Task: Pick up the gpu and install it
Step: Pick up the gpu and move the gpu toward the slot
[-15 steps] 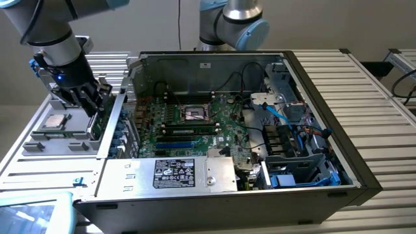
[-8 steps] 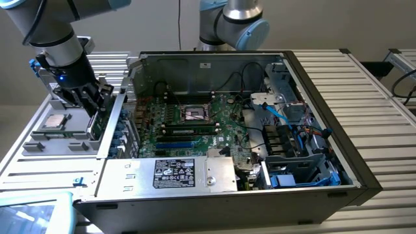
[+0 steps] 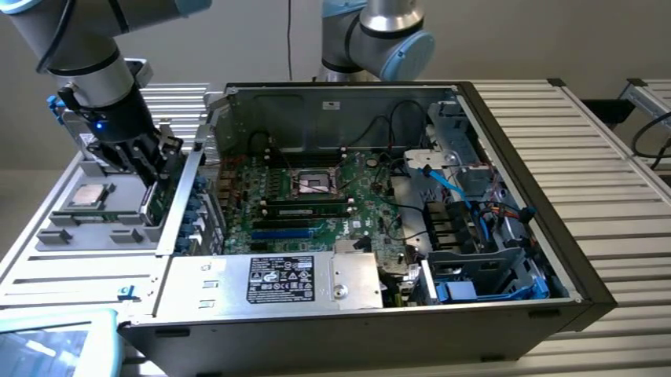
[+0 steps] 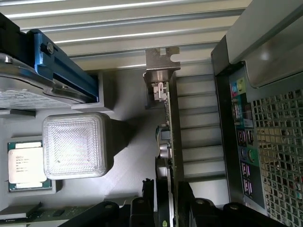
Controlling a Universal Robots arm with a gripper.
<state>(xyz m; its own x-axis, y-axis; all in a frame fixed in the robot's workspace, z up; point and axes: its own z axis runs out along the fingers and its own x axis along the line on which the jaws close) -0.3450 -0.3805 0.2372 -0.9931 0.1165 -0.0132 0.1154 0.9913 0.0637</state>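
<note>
We see the gripper (image 3: 150, 169) (image 4: 168, 198) low over the grey tray (image 3: 63, 236) (image 4: 128, 170) at the exterior view's left, just beside the open computer case (image 3: 346, 330) (image 4: 265, 71). The gpu (image 3: 157, 206) (image 4: 170, 123) stands on edge in that tray, silver bracket (image 4: 161, 59) farthest from the wrist. The jaws straddle the card and are closing, not yet clenched on it.

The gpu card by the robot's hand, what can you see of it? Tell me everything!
The gpu, a thin green circuit card with a notched silver metal end bracket, stands on its edge in the grey plastic parts tray, outside the open computer case. The arm's black gripper is at its other end.
</note>
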